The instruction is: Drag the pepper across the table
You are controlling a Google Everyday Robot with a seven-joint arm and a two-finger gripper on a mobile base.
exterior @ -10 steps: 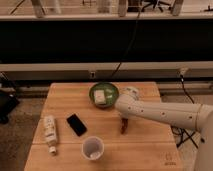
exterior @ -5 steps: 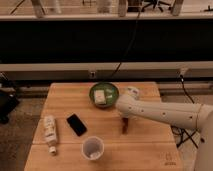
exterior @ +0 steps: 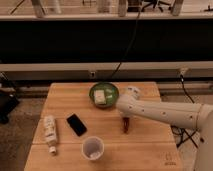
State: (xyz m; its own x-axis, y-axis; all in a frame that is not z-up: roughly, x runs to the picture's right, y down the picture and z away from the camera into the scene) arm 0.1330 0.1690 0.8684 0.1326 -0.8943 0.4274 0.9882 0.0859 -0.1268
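Note:
The pepper (exterior: 126,125) is a small dark red, elongated piece lying on the light wooden table (exterior: 145,145), right of centre. My gripper (exterior: 125,118) hangs at the end of the white arm (exterior: 165,112), which reaches in from the right. The gripper is right at the pepper's upper end and hides part of it. It grips the pepper.
A green bowl (exterior: 104,94) with a pale item inside stands at the back centre. A flat black phone (exterior: 76,124) lies left of centre. A white bottle (exterior: 50,133) lies near the left edge. A white cup (exterior: 93,148) stands at the front.

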